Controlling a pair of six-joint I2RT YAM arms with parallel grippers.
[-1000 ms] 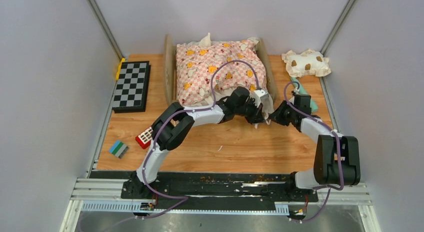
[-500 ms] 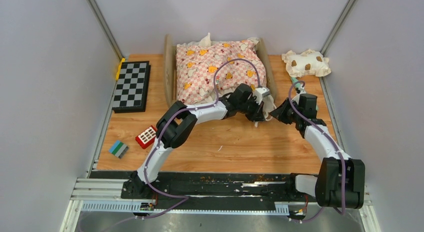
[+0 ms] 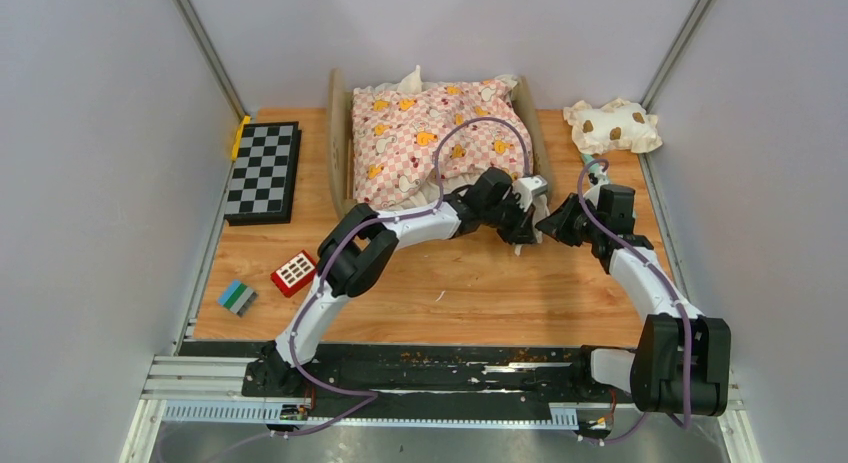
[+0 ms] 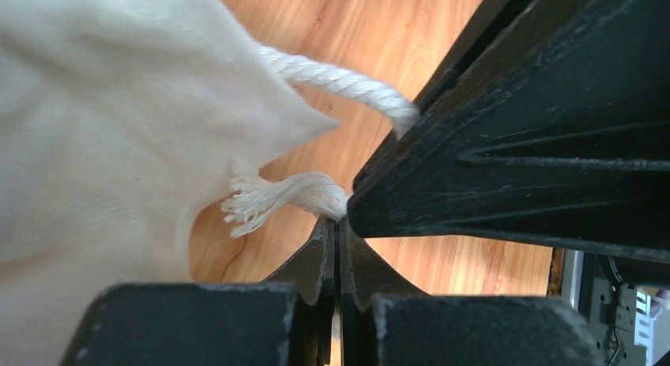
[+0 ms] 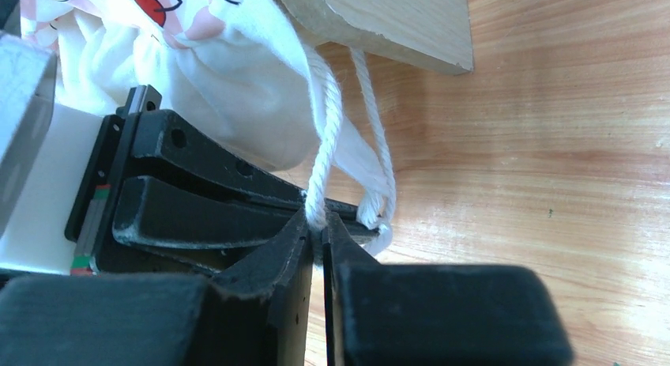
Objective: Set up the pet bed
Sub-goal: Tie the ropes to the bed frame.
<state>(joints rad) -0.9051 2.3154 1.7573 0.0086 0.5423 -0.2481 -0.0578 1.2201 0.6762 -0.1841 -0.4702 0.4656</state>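
Looking at the bed point(image 3: 337, 143) first: it sits at the far middle of the table point(image 3: 480, 293), with the pink cushion point(image 3: 430, 133) piled on it and hiding the base. All the action is just off the bed's near right corner, where two white ties hang down from the cushion.

The left gripper point(image 4: 337, 239) has its jaws pressed together on the frayed cord point(image 4: 276, 196), right at the tassel end. The right gripper point(image 5: 320, 232) is pinched tight on the second cord point(image 5: 320, 168), and the two sets of fingers are practically touching each other. Looks like a tie-the-cushion-down step to me.

What I'd worry about:
- Those cords are thin and held right at the jaw tips, so a sideways tug could slip one out.
- The grippers are so crowded that crossing the cords could knock one finger into the other.
- Pulling away from the bed too hard could drag the cushion corner off, or shift the whole bed.

Compared with a second ago, the left gripper has crept toward the bed's corner, the right arm's elbow has swung back, and the white cloth showing between the grippers is now covered. The pillow point(image 3: 612, 126) right of the bed and the checkerboard point(image 3: 263, 170) left of it haven't budged.
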